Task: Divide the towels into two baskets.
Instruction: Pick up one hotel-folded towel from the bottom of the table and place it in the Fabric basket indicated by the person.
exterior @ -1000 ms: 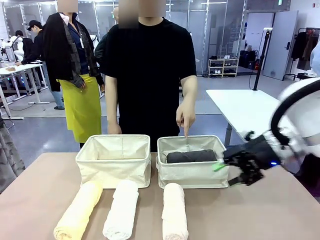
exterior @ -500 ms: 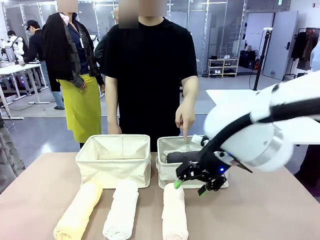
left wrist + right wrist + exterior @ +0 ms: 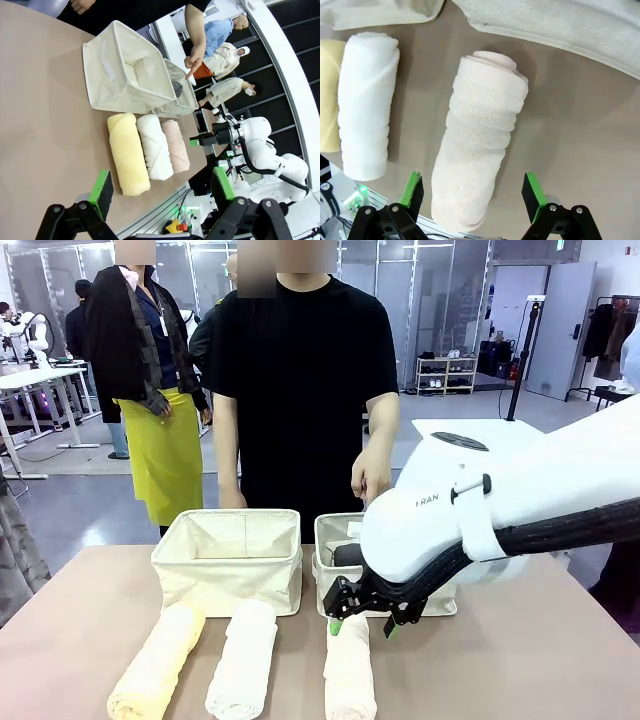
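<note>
Three rolled towels lie in a row at the table's near edge: pale yellow (image 3: 155, 665), white (image 3: 243, 660) and cream-pink (image 3: 350, 675). A dark grey towel (image 3: 347, 555) lies in the right basket (image 3: 325, 540), mostly hidden behind my right arm. The left basket (image 3: 228, 560) holds nothing. My right gripper (image 3: 362, 628) hangs open just above the cream-pink towel (image 3: 480, 145), one finger to each side of it. In the right wrist view the gripper (image 3: 472, 190) straddles the roll's near half. My left gripper (image 3: 162, 185) is open and holds nothing, high above the table and off to the side.
A person stands at the far side; one hand (image 3: 372, 475) points a finger down at the right basket. The white towel (image 3: 367, 105) lies close beside the cream-pink one. The right basket's wall (image 3: 560, 25) is just beyond the roll's far end. Bare tabletop lies to the right.
My right arm has swung left from beside the right basket to above the cream-pink towel, still open. The towels, baskets and pointing hand have stayed put.
</note>
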You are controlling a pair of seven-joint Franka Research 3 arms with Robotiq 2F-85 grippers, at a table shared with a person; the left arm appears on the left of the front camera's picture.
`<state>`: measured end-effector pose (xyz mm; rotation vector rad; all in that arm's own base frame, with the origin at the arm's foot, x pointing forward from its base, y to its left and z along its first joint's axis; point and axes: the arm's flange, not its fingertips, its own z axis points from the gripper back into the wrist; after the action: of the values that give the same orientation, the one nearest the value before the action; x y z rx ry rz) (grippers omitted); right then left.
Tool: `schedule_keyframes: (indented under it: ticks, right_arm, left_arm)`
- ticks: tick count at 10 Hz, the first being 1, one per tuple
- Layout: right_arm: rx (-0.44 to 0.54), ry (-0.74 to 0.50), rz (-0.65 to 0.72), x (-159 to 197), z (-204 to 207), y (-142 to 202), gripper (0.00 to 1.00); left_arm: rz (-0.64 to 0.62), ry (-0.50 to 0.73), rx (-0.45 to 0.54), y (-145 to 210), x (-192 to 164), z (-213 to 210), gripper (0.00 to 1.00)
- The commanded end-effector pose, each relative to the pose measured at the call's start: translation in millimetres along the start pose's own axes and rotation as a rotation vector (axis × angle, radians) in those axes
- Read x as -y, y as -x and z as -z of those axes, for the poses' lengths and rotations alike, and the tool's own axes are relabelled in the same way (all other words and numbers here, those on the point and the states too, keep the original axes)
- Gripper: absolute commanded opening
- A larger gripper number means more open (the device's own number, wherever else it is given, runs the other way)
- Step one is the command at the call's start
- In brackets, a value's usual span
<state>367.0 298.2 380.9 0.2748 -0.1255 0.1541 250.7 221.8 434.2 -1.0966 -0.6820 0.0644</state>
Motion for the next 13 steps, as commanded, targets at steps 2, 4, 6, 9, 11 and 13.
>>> schedule_keyframes:
  ticks: [2,4,6,9,11,13]
  right_arm:
    - [-0.019,0.070,0.069,-25,21,-12,1.00]
    - [-0.017,0.108,0.082,-33,31,-13,1.00]
    - [-0.026,0.130,0.112,-34,47,-16,1.00]
    - [-0.055,0.148,0.115,-30,68,-16,1.00]
    - [-0.081,0.134,0.098,-33,81,-12,1.00]
    - [-0.098,0.112,0.079,-35,81,-14,0.81]
  left_arm:
    - [0.016,0.023,0.013,-1,1,-3,1.00]
    - [0.016,0.023,0.013,-1,1,-3,1.00]
    - [0.016,0.023,0.013,-1,1,-3,1.00]
    - [0.016,0.023,0.013,-1,1,-3,1.00]
    - [0.016,0.023,0.013,-1,1,-3,1.00]
    - [0.016,0.023,0.013,-1,1,-3,1.00]
